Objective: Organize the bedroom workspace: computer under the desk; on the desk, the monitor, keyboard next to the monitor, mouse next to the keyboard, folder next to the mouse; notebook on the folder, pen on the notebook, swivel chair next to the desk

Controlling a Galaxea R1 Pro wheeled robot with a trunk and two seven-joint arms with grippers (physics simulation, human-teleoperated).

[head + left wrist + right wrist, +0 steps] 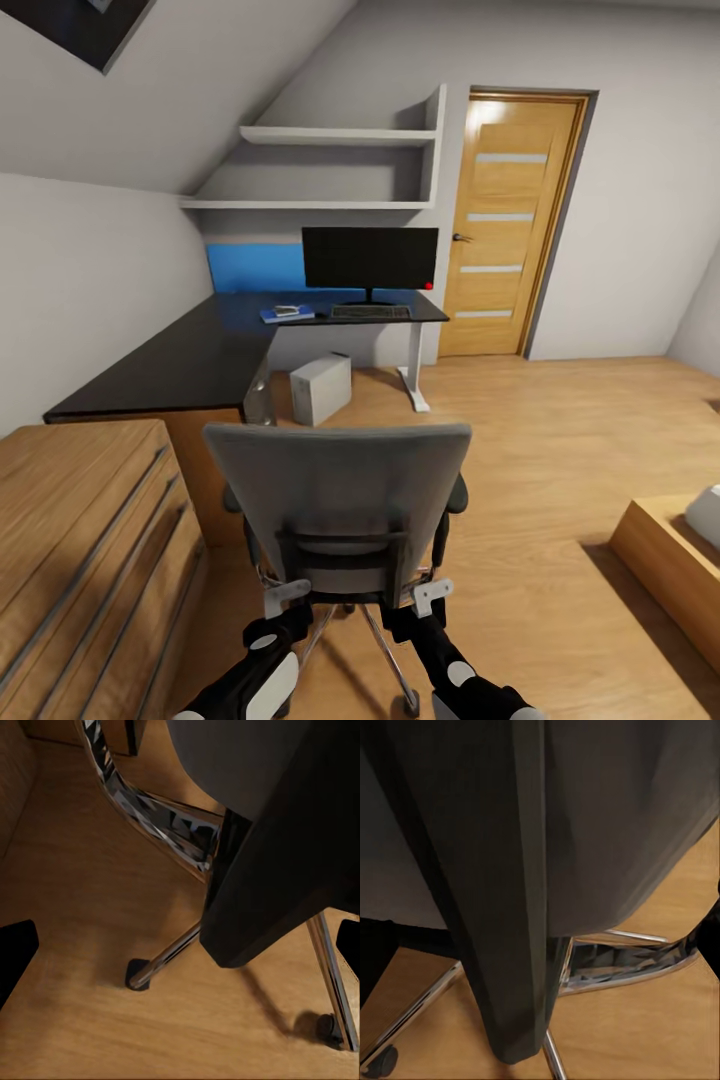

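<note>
The swivel chair (338, 495) stands in front of me, its grey back towards me and its chrome base (169, 956) on the wood floor. My left gripper (283, 598) and right gripper (432, 595) are both open at the lower edge of the chair back. The dark chair frame (510, 945) lies between the right fingers. Beyond the chair is the black L-shaped desk (170, 365). On it stand the monitor (370, 258) and the keyboard (370, 312). The blue folder (287, 316) lies to the keyboard's left, with the small notebook (287, 310) on top. The grey computer (320, 388) sits under the desk. Mouse and pen are too small to make out.
A wooden chest of drawers (90, 540) stands close on the left of the chair. A low wooden platform (665, 555) is at the right. The wooden door (510, 220) is shut at the back, and white wall shelves (330, 170) hang above the desk.
</note>
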